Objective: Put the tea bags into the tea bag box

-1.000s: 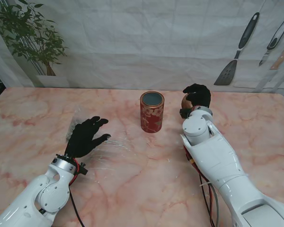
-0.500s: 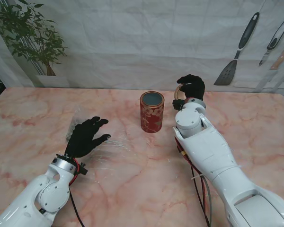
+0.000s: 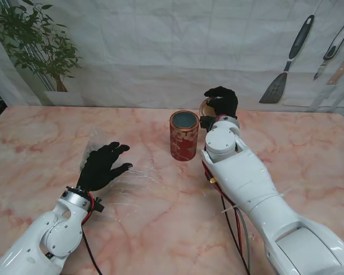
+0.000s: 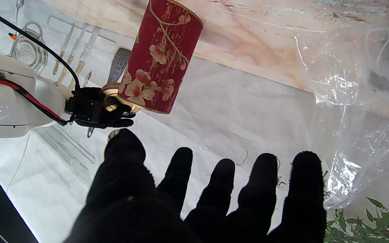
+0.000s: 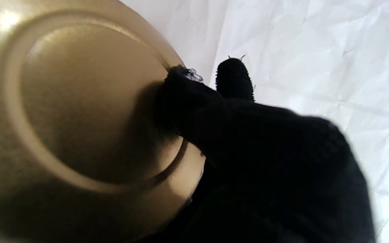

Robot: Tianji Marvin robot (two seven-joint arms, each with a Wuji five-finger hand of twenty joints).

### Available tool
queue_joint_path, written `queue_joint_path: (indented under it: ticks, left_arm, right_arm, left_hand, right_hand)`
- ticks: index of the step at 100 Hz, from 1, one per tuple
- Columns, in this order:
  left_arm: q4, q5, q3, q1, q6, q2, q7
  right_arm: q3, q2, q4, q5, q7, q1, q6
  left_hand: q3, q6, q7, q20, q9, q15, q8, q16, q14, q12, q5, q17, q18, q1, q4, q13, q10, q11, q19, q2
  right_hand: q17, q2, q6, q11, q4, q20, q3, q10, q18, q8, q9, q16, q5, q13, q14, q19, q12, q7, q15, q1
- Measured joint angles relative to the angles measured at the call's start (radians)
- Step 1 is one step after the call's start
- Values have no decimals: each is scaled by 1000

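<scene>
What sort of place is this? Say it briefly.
Probably a staged kitchen-style test bench: a marble-look table, a backdrop printed with a spatula and knives, a potted plant, and a red floral tea tin.

One red tin (image 3: 184,136), one gold lid (image 3: 206,107), one plastic bag (image 3: 123,166), two hands (image 3: 105,164)

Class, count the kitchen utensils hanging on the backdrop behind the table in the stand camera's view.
3: a black slotted spatula, a black-handled tool right of it, and a wooden-handled one at the right edge. Others may hang out of frame.
</scene>
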Motion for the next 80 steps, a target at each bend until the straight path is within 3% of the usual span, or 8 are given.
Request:
queue_joint_path:
  ticks: [80]
  left_arm:
    - [-2, 5, -4, 4, 3, 2, -1]
  right_arm:
    - [-21, -6, -53, 18, 2, 15, -17]
  left_hand:
    - [0, 0, 0, 0, 0, 0, 2, 0, 0, 0, 0, 0, -3, 0, 0, 0, 0, 0, 0, 0]
  right_hand:
    - [0, 2, 3, 3, 0, 0, 1, 3, 2, 2, 0, 0, 0, -2, 3, 6, 0, -3, 7, 0]
